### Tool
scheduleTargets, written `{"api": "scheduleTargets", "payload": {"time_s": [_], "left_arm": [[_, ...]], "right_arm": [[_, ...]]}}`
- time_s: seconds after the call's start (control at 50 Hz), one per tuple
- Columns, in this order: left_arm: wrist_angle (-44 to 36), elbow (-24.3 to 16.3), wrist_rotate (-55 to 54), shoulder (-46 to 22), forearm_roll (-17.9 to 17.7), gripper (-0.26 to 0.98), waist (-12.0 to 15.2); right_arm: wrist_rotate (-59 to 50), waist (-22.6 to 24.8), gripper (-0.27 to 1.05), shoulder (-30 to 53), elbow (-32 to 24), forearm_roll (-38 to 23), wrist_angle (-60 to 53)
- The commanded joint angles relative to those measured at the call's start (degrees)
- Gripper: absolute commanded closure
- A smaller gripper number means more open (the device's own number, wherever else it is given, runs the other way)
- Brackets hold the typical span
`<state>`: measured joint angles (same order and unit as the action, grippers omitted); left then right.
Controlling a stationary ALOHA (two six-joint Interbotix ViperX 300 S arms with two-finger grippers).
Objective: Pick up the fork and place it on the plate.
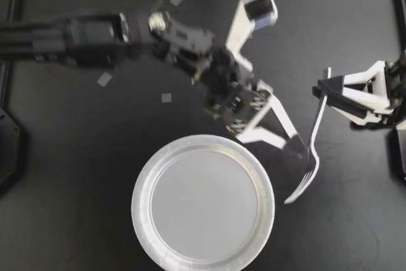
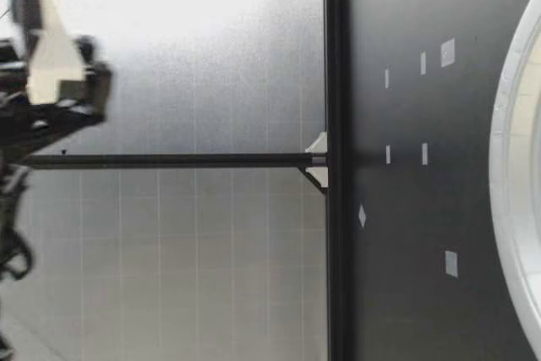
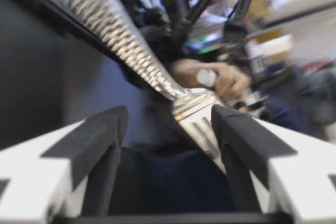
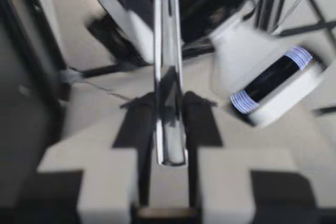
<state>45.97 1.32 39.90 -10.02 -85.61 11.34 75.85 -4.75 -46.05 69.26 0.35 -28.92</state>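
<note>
A metal fork (image 1: 312,147) hangs above the table just right of the white paper plate (image 1: 142,190), tines curving down toward the plate's right rim. My right gripper (image 1: 325,92) is shut on the fork's handle end (image 4: 167,103). My left gripper (image 1: 287,138) reaches in from the left and stands open, its fingertips just left of the fork's neck. In the left wrist view the fork (image 3: 157,74) passes beyond the wide-apart pads (image 3: 105,135), close to one of them. In the low view a gripper (image 2: 55,69) hangs high above the table, and the plate's rim (image 2: 507,175) shows.
Small pale tape squares (image 1: 104,79) dot the dark table around the left arm. A black frame rail (image 2: 334,209) borders the table. A person's hand (image 3: 228,80) shows far behind the fork in the left wrist view.
</note>
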Motion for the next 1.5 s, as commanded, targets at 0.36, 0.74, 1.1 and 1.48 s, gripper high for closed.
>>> {"api": "scheduleTargets", "payload": {"time_s": [0.36,0.74,1.1,1.48], "left_arm": [[-2.8,15.3,21.6,13.2,5.3,0.13,7.0],[-23.7,29.4,27.8,27.3,9.8,0.13,7.1],[-35.2,43.5,34.3,40.1,9.8,0.13,6.4],[-37.0,49.7,34.5,48.1,9.6,0.13,4.1]], "right_arm": [[-41.1,-0.3,0.69,-6.1,-10.5,1.0,42.3],[-62.0,4.5,0.69,-0.4,-8.2,9.0,61.4],[-64.5,7.4,0.69,12.6,-5.3,24.1,60.6],[-65.6,8.1,0.69,27.2,-6.2,30.2,54.8]]}}
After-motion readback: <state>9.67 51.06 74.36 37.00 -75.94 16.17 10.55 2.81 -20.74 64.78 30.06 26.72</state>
